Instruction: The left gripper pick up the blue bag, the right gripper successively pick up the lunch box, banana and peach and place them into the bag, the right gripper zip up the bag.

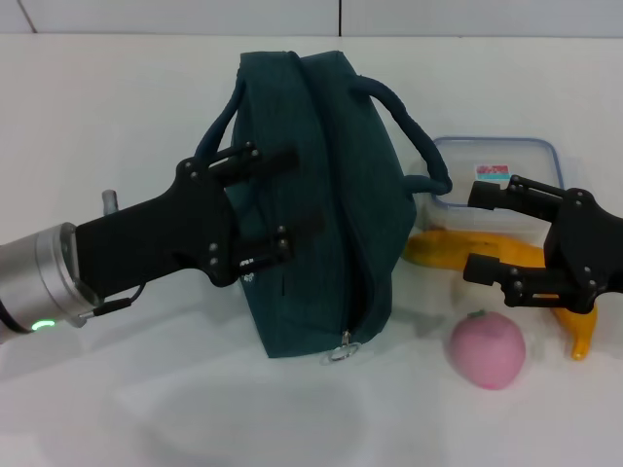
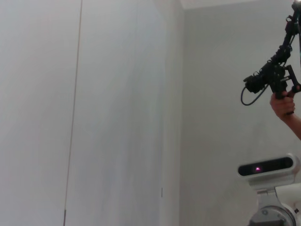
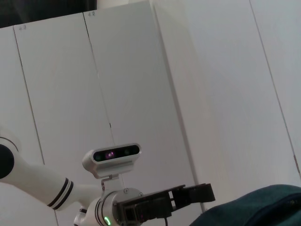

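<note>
Left gripper (image 1: 282, 199) hung spread wide against the blue bag (image 1: 331, 214), mid-table. Right gripper (image 1: 487, 233), fingers apart, hovered over banana (image 1: 458, 251) and lunch box (image 1: 496, 161); peach (image 1: 487, 352) sat nearby, table (image 1: 97, 117) open around.

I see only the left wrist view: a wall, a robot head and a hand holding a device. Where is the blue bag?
Observer: In the head view, the blue bag lies on the white table, its zipper shut.
Operator: And my left gripper?
Observer: The left gripper is open, its fingers spread over the bag's left side.
Operator: Where are the foods?
Observer: All outside the bag, on its right: the lunch box farthest back, the banana before it, the peach nearest.
Operator: The right gripper?
Observer: The right gripper is open, above the banana.
</note>
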Robot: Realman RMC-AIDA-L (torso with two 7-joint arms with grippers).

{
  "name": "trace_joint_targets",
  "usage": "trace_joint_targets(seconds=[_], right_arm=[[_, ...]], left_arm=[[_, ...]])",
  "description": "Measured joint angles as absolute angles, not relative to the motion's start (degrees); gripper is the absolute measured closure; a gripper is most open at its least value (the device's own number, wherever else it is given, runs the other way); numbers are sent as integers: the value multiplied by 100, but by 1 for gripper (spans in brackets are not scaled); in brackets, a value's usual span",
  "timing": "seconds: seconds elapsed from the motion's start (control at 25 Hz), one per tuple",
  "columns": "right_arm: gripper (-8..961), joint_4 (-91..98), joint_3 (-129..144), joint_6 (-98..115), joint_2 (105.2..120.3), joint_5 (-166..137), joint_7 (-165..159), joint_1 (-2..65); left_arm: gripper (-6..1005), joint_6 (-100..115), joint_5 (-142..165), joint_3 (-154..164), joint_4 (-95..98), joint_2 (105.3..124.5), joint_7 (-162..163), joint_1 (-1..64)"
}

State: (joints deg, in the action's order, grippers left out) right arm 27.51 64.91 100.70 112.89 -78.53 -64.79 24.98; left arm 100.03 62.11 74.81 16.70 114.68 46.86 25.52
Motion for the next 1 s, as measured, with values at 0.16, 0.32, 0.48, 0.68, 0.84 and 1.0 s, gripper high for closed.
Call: trace_joint_targets(seconds=[0.16,0.32,0.48,0.68,0.84,1.0], right_arm=[[83,2751,6486,10072,11285,-7853,-6477,2490],[84,2751,6486,10072,11279,-7859,-6477,2477],[84,2751,6486,10072,11275,-7853,-6464,2463],[84,2751,6485,10072,11288,-7832,-6460,2423],[85,2751,6477,10072,11301,-7803,-6433,2379],[85,2751,6477,10075,11318,-7800,-6425,2369]], left_arm=[[302,10003,6203,7356,1665,11481,4863,2529],[302,10004,6202,7333,1684,11493,4954,2480],[302,10053,6195,7200,1683,11505,5029,2457],[302,9858,6217,6462,1683,11590,5700,2399],[302,9539,6209,6384,1682,11634,6006,2381],[303,9215,6238,6392,1685,11751,6181,2393]])
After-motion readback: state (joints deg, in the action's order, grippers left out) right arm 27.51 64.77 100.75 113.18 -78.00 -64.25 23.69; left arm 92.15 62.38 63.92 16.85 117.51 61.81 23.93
